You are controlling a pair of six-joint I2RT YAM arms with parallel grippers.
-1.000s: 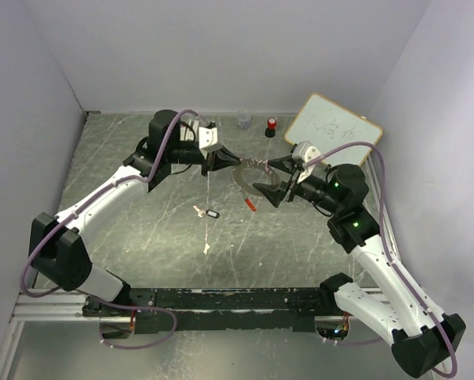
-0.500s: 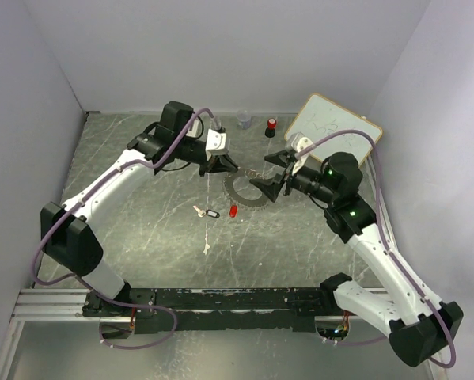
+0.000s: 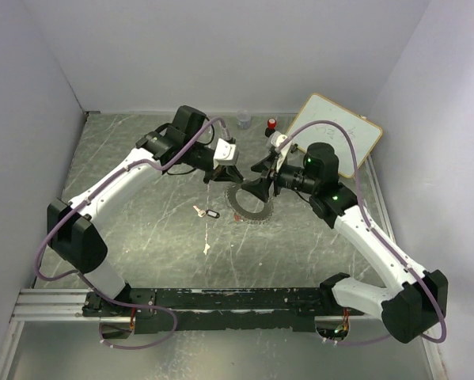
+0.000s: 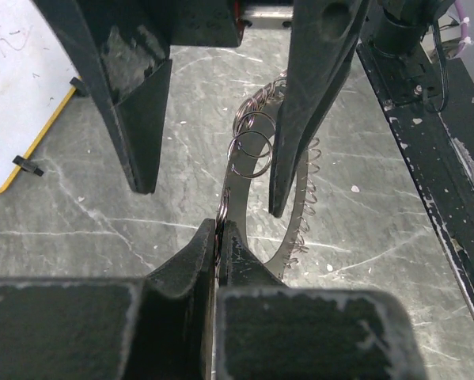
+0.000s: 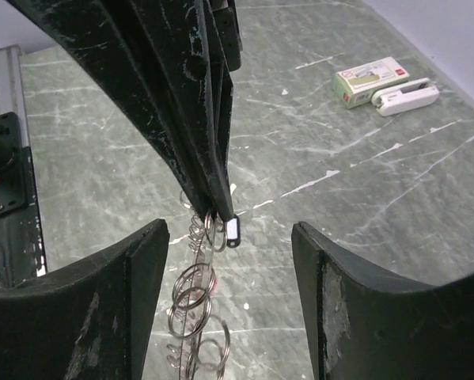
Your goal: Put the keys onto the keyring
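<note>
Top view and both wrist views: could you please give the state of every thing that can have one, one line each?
left gripper: shut, pinching the rim of the keyring.
right gripper: open, one finger on each side of the keyring, not gripping.
keyring: held at its rim, small wire rings hanging on it.
black-tagged key: lying loose, not on the keyring.
whiteboard: written on.
red-topped cylinder: upright.

The top external camera is looking down from above and behind the arm bases, taking in the whole table (image 3: 157, 245) from afar. The left wrist camera is peering close along the left gripper (image 4: 219, 231), facing rightward across the table at the right gripper (image 4: 209, 198). The right wrist camera is looking leftward, equally close. All three are sharing the keyring (image 3: 248, 207).
</note>
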